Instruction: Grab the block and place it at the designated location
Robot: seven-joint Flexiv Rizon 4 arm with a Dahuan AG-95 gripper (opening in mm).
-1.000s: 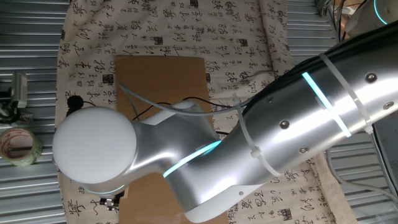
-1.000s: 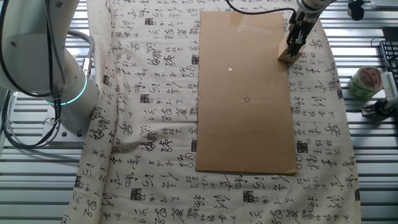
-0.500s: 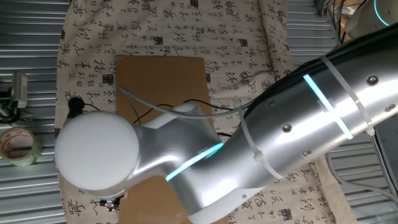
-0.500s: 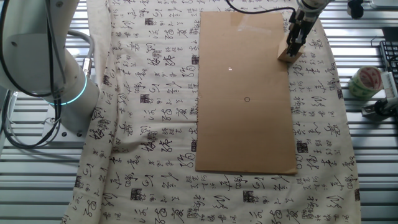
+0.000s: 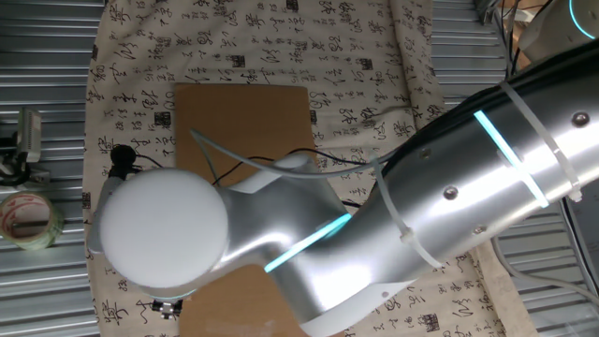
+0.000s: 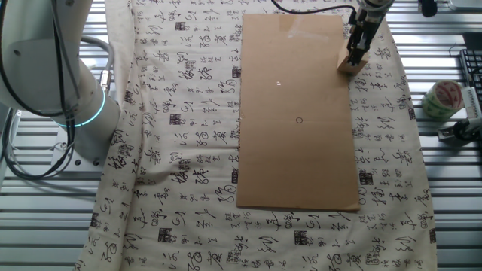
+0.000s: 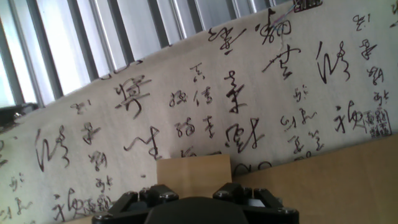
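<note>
The block (image 6: 349, 68) is a pale wooden cube at the far right edge of the brown cardboard sheet (image 6: 294, 165). My gripper (image 6: 352, 62) comes down on it from above, fingers closed on its sides. In the hand view the block (image 7: 193, 169) sits centred between the fingers, cloth behind it. The designated location is a tiny black ring (image 6: 299, 120) drawn mid-sheet, well away from the block. In one fixed view my arm (image 5: 309, 243) hides block, ring and most of the gripper.
A calligraphy-print cloth (image 6: 181, 113) covers the table under the cardboard. A clear tape roll (image 6: 441, 98) lies off the cloth on the metal slats, also seen in one fixed view (image 5: 28, 220). The robot base (image 6: 53, 68) stands at the left.
The arm has shifted a little in one fixed view. The gripper and block sit marginally higher in the other fixed view. The grip looks the same.
</note>
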